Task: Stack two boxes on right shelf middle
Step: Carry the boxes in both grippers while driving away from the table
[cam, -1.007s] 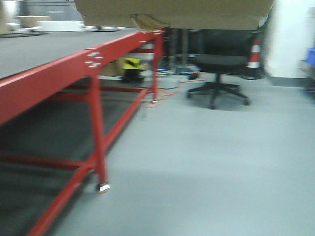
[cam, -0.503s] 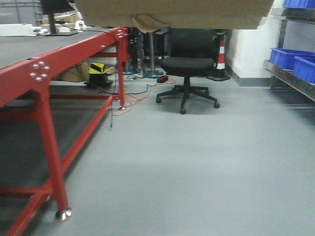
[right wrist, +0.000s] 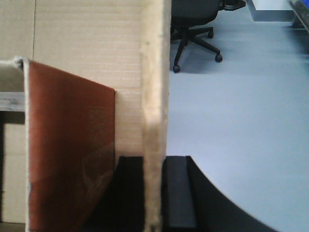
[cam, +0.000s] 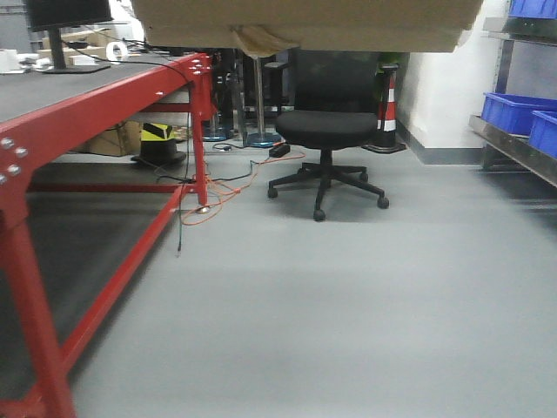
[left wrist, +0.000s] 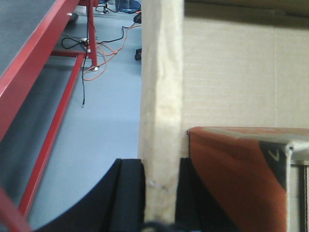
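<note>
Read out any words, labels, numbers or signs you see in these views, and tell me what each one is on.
No text can be read in any view.
Cardboard box: plain, no print showing.
Orange-brown panel: one small pale V-like mark at its dark corner, too partial to read.
Blue bins: no label visible.

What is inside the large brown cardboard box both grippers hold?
An orange-brown flat-sided item sits beside the cardboard box wall; its identity and the box floor are hidden.
</note>
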`<state>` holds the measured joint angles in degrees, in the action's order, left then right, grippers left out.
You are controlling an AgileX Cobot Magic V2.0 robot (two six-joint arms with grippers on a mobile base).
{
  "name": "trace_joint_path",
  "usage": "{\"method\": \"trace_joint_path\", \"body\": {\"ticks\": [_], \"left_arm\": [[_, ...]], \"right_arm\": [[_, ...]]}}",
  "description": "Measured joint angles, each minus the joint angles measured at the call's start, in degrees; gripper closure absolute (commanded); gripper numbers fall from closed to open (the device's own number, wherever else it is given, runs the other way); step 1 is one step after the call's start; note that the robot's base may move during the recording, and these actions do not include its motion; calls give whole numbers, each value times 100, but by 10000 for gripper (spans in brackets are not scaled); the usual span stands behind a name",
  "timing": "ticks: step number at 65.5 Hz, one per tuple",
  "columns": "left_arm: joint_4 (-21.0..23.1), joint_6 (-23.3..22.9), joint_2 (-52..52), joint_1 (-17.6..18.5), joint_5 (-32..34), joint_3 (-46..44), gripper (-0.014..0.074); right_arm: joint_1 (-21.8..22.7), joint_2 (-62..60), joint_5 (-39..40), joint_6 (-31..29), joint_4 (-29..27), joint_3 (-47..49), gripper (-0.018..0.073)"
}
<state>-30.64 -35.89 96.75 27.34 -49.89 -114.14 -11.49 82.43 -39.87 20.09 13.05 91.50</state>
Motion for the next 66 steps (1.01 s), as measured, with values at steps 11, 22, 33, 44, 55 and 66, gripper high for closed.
{"method": "trace_joint_path", "body": {"ticks": [11, 22, 33, 44, 55, 66], "left_arm": [[0, 0, 0, 0, 0, 0, 707], [0, 0, 0, 0, 9, 0, 707], [0, 0, 0, 0, 9, 0, 707], [0, 0, 0, 0, 9, 0, 707], [0, -10, 0, 0, -30, 0, 707], [-12, -10, 0, 0, -30, 0, 707]], "right_arm": [[0, 0, 0, 0, 0, 0, 721], [0, 0, 0, 0, 0, 0, 721], [0, 0, 11, 0, 0, 0, 721], [0, 0, 14, 0, 0, 0, 721], [0, 0, 113, -1, -23, 0, 721], [0, 12, 157, -1, -23, 0, 721]]}}
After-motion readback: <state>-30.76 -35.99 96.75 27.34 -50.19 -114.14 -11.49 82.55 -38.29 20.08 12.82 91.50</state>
